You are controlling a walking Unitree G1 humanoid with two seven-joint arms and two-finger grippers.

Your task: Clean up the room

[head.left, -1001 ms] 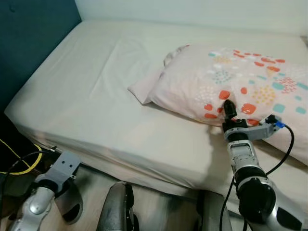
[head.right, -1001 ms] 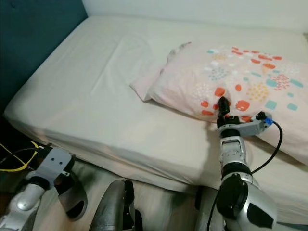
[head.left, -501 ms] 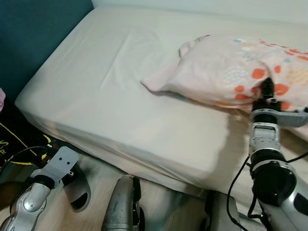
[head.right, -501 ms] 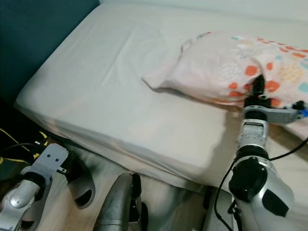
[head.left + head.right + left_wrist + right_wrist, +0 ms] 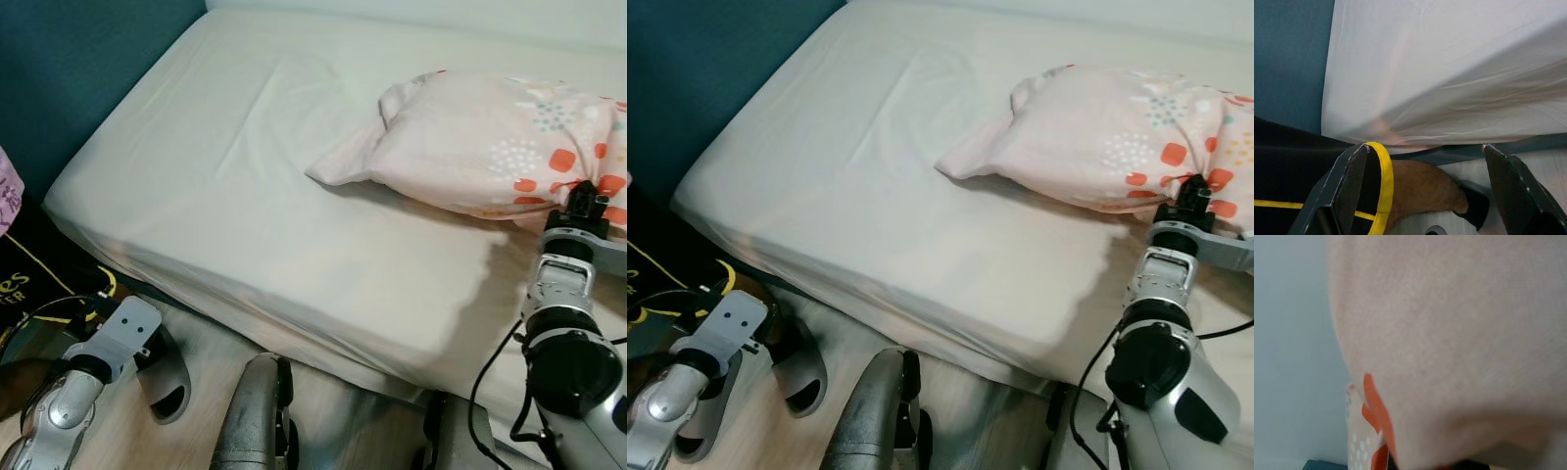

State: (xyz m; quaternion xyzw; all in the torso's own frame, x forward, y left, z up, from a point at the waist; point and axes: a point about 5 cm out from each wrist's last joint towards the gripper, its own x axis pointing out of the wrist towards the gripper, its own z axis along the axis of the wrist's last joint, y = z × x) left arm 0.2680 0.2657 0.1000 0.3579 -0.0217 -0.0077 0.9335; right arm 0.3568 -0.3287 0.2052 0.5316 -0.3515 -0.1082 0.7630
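Your right pincer (image 5: 585, 195) is pressed into the near edge of the pillow (image 5: 490, 147), its black fingers pinched shut on a fold of the patterned cover; the right wrist view, full of pale cloth with an orange patch, agrees with that; the pillow lies on the bed (image 5: 235, 166), toward its right side, with one corner flap trailing left over the white sheet; judge it light, soft and floppy, so a hold on cloth alone will let the bulk sag and swing; a deeper bite that takes some filling, at the middle of a long edge or a corner, would carry it more surely; the cover looks smooth and may slip, so keep the grip firm and lift slowly; your left pincer (image 5: 1420, 186) hangs idle low by the bed's side, fingers spread apart, above the floor (image 5: 196, 431) and a person's leg in black shorts with yellow trim (image 5: 39, 294).
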